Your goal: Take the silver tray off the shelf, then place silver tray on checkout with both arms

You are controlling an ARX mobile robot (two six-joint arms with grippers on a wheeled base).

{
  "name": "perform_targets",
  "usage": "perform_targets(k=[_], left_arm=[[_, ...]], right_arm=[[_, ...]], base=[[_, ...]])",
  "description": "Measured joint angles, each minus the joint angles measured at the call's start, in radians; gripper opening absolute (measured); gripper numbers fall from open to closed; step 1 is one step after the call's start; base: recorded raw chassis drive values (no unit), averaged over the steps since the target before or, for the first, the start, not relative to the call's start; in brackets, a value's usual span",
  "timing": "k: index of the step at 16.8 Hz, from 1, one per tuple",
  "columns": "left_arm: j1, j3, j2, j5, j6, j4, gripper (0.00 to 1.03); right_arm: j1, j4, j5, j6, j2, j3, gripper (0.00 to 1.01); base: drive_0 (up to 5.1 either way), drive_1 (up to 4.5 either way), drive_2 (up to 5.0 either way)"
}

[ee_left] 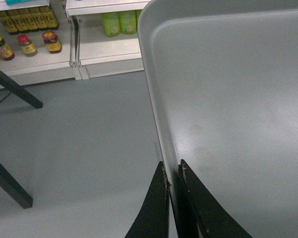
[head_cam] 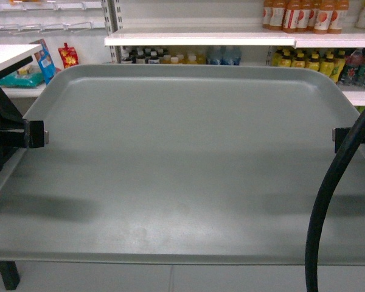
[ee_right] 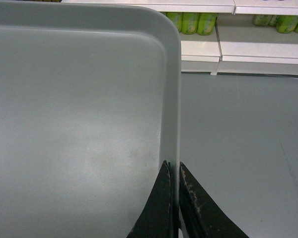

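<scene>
White store shelf boards [head_cam: 201, 39] run across the far wall ahead of me, stocked with rows of orange, yellow and green drink bottles [head_cam: 304, 15], and below them both wrist views show a smooth grey floor [ee_left: 74, 144]. Filling nearly all of my head view is the large flat matte grey tray with rounded corners and a low raised rim [head_cam: 188, 164]. It sits level and well clear of the shelving, held up over the floor between my two arms, its far edge toward the bottles.

My left black pincer gripper [ee_left: 173, 173] is pinched onto the tray's left rim: in the left wrist view one finger [ee_left: 156, 208] lies outside the rim and the other inside, pressed close with only the rim between them. My right black pincer gripper [ee_right: 173, 171] grips the right rim the same way, one dark finger [ee_right: 161, 203] over the tray floor side and one outside. From the head camera both clamps meet the tray about midway along its short sides.

A thick black cable [head_cam: 328, 201] loops down in front of the tray at near right. At far left I see a corner of a white tabletop [head_cam: 9, 55], with a black leg [head_cam: 9, 275] showing beneath the tray's near left edge.
</scene>
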Motion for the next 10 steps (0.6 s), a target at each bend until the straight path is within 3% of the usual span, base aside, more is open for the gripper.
perform_targets(k=[10], left_arm=[[-0.002,0.0,0.0,0.002,0.0,-0.002,0.04]], right_arm=[[-0.001,-0.012,0.0,0.0,0.0,0.0,0.03]], base=[[0.0,-4.26,4.3]])
